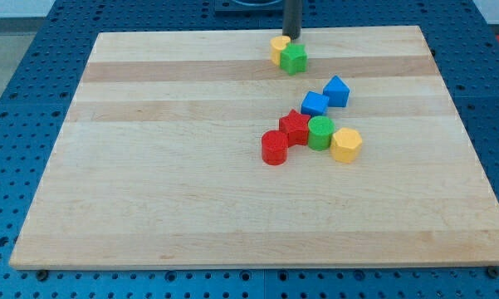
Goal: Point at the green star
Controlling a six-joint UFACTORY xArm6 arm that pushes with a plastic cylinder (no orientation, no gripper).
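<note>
The green star [295, 59] lies near the top edge of the wooden board [166, 166], touching a yellow block [279, 47] on its upper left. My tip [291, 37] comes down from the view's top and ends just above the green star, right beside the yellow block. The rod is dark and upright.
A cluster sits right of the board's middle: a blue block [336, 90], a blue block [315, 104], a red star [295, 126], a green cylinder [320, 133], a yellow hexagon [346, 144] and a red cylinder [275, 148]. A blue pegboard table [33, 75] surrounds the board.
</note>
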